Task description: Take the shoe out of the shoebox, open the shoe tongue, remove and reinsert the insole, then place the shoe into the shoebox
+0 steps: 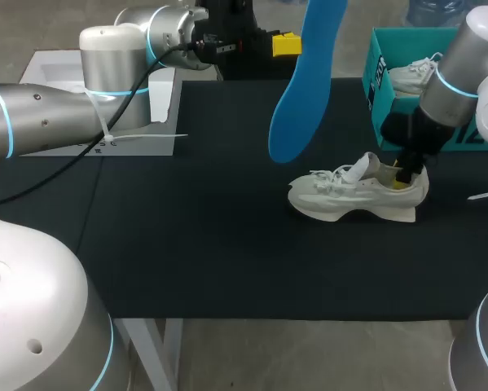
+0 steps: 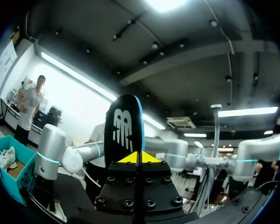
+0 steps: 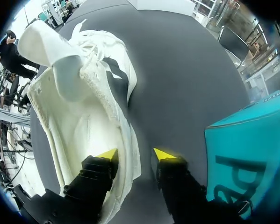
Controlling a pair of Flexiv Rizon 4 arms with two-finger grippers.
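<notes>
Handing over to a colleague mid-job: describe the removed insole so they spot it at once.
Above the black table, the left gripper holds it in the air beyond the white sneaker. It is the long flat blue insole, the largest blue thing; the shoebox nearby is teal.

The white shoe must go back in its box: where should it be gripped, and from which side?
Probably grip the shoe by its heel collar, from above, pinching the wall from inside and outside: it stands on its sole with the opening upward, and that wall is thin.
</notes>
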